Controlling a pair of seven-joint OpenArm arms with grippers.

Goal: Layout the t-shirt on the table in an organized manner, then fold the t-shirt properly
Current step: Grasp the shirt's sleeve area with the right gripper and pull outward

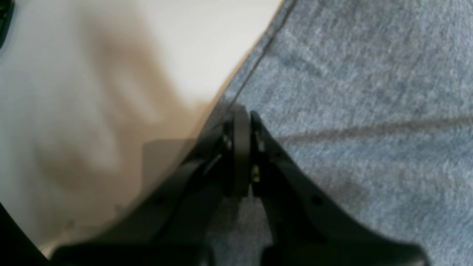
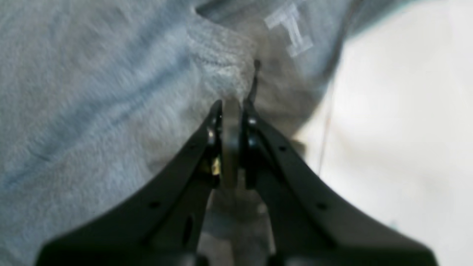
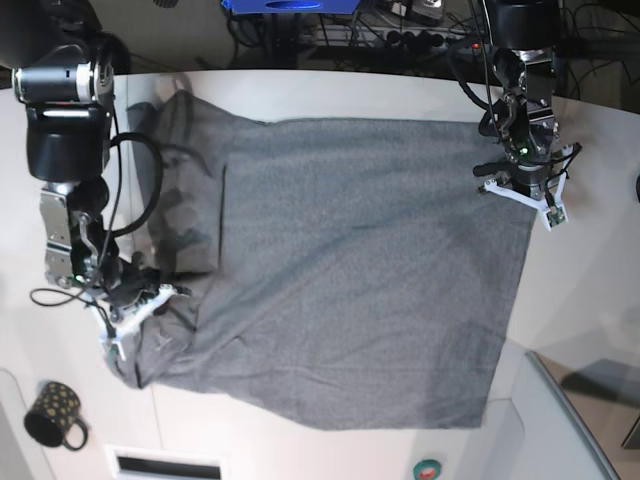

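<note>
Nearby, a black dotted mug (image 3: 52,415) stands clear of the grey t-shirt (image 3: 350,270), spread across the white table (image 3: 590,270), hem toward the left gripper (image 1: 242,111). Left and right gripper (image 2: 231,105) each pinch its cloth.

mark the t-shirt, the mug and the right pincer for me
t-shirt (image 3: 350,270): base view, middle of the spread grey body.
mug (image 3: 52,412): base view, dark dotted side wall, near corner of the table.
right pincer (image 2: 232,107): right wrist view, between the tips, shut on cloth.
</note>
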